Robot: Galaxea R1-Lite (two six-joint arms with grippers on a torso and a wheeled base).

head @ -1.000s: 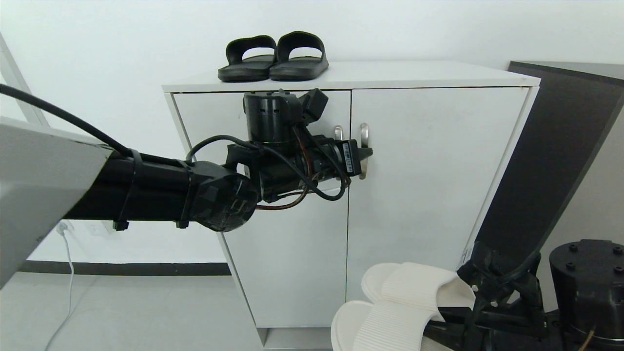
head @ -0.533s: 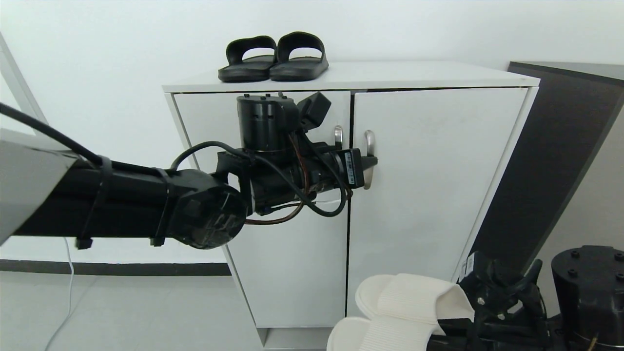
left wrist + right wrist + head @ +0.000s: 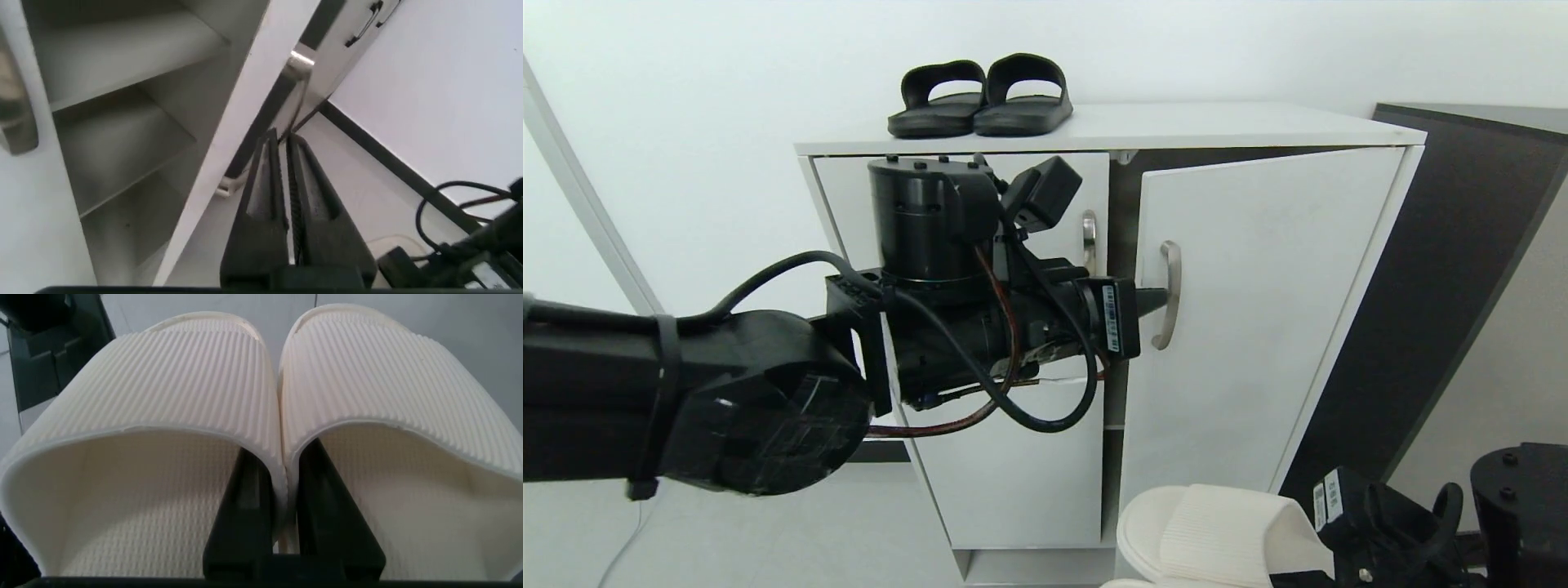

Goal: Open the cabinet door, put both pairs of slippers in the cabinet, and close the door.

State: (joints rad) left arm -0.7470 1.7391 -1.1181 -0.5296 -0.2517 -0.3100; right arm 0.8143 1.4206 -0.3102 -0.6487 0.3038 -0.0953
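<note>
One pair, the white slippers (image 3: 1217, 523), is being held before the cabinet (image 3: 1217, 122), pinched at the inner edges by the right gripper (image 3: 282, 486). Farther out, the left gripper is being kept beside the handle, jaws shut, and the door (image 3: 1258, 327) is being held partly open. Farthest, the black slippers (image 3: 980, 98) are being left on top. Neither pair is judged stowed; closing is pending.

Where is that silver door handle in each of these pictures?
Head view: door handle mid-picture on the open door, beside the shut left gripper.
Left wrist view: door handle by the left gripper's tips, beside the shelves.
Right wrist view: faces the white slippers instead.
Shared landmark: the open door's edge, in head and left wrist views.
</note>
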